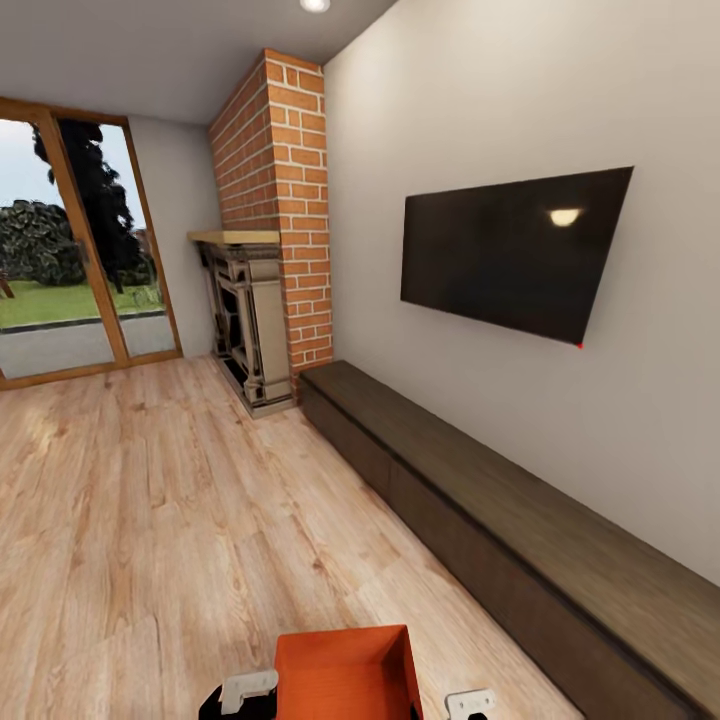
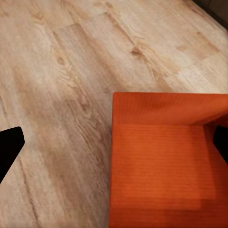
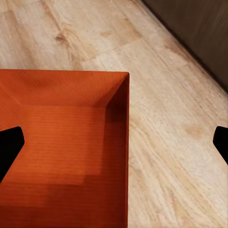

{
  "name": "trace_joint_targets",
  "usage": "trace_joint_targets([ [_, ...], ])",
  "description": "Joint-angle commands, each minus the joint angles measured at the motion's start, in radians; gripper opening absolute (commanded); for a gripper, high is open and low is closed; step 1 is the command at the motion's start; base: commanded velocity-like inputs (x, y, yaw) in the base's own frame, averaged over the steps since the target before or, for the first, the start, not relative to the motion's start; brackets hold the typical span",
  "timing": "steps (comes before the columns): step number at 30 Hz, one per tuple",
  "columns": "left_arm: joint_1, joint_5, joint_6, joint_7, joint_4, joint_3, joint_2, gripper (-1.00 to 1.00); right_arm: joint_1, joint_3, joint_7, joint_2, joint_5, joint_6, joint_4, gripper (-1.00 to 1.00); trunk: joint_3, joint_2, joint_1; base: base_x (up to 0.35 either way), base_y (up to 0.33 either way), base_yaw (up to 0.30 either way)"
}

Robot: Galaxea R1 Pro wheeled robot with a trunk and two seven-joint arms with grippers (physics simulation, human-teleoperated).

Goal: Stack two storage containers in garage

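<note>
In the left wrist view the left gripper point(image 2: 114, 145) has its jaws spread wide: one dark fingertip point(image 2: 8, 149) shows at one edge of the frame over the plank floor point(image 2: 61, 71), the other at the opposite edge over the box point(image 2: 161, 166). The orange-red box's side wall runs between the jaws, so they straddle that wall, one finger outside, one inside over the box's bottom. Whether either finger touches the wall cannot be told.

The right gripper point(image 3: 114, 145) matches it. Its jaws are spread just as wide, one fingertip point(image 3: 9, 147) over the inside of the box point(image 3: 61, 142), the other over the floor point(image 3: 175, 142). The opposite side wall passes between them, nearer the middle than either finger, and no contact is plain.

From the head view the box point(image 1: 345, 672) sits at the bottom edge of the frame, open top up, between two white arm parts at its left and right sides. Whether it rests on the floor or is lifted cannot be told.

The room is the living room: light wood floor point(image 1: 150, 500), a long dark low cabinet point(image 1: 520, 540) along the right wall, a black TV point(image 1: 515, 250) mounted above it, a brick fireplace point(image 1: 270, 250) at the cabinet's far end, and glass doors point(image 1: 70, 250) at the far left. In the right wrist view the cabinet's dark edge point(image 3: 199, 33) lies near the box's right side, apart from it.
</note>
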Motion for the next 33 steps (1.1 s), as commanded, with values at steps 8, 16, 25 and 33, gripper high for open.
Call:
trace_joint_targets([
  [8, -0.001, 0.01, -0.004, 0.006, 0.001, -0.009, 0.001, 1.0, 0.0, 0.005, -0.007, 0.0, 0.004, -0.002, 0.001, 1.0, -0.026, -0.057, 0.031, 0.0, 0.0, 0.0],
  [16, -0.001, 0.009, -0.004, 0.006, 0.001, -0.011, -0.002, 1.0, 0.001, 0.005, -0.007, 0.0, 0.004, -0.003, 0.001, 1.0, -0.051, -0.113, 0.061, 0.0, 0.0, 0.0],
  [25, -0.001, 0.008, -0.004, 0.006, 0.001, -0.012, -0.004, 1.0, 0.001, 0.005, -0.007, 0.0, 0.004, -0.003, 0.001, 1.0, -0.07, -0.155, 0.084, 0.0, 0.0, 0.0],
  [33, -0.001, 0.008, -0.004, 0.006, 0.001, -0.013, -0.004, 1.0, 0.001, 0.005, -0.007, 0.0, 0.004, -0.003, 0.001, 1.0, -0.07, -0.155, 0.084, 0.0, 0.0, 0.0],
])
